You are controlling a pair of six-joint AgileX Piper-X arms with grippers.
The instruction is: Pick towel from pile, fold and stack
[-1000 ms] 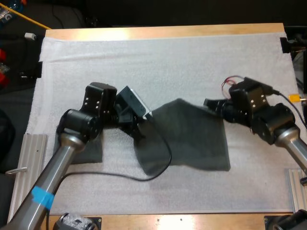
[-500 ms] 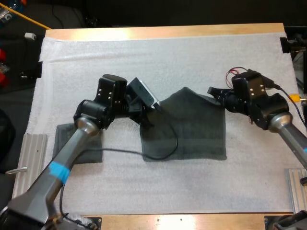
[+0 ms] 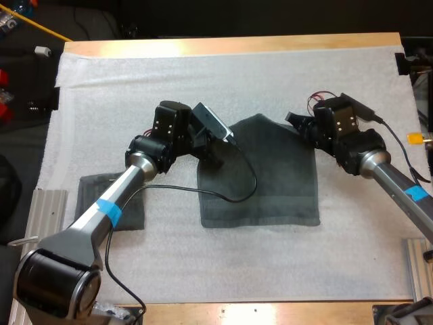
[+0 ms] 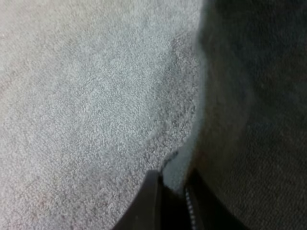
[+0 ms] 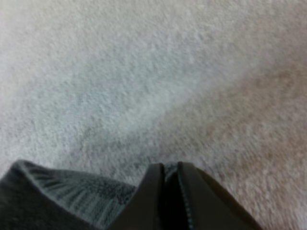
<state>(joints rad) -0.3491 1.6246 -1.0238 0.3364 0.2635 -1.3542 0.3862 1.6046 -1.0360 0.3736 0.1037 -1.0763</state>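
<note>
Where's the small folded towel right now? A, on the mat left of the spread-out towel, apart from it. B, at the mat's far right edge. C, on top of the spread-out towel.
A: the folded towel lies flat on the mat, left of the spread-out towel, with bare mat between them.

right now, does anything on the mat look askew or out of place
The spread towel sits askew: its far edge peaks mid-way, sloping down to the left gripper and right gripper at its corners, while the near edge lies straight.
</note>
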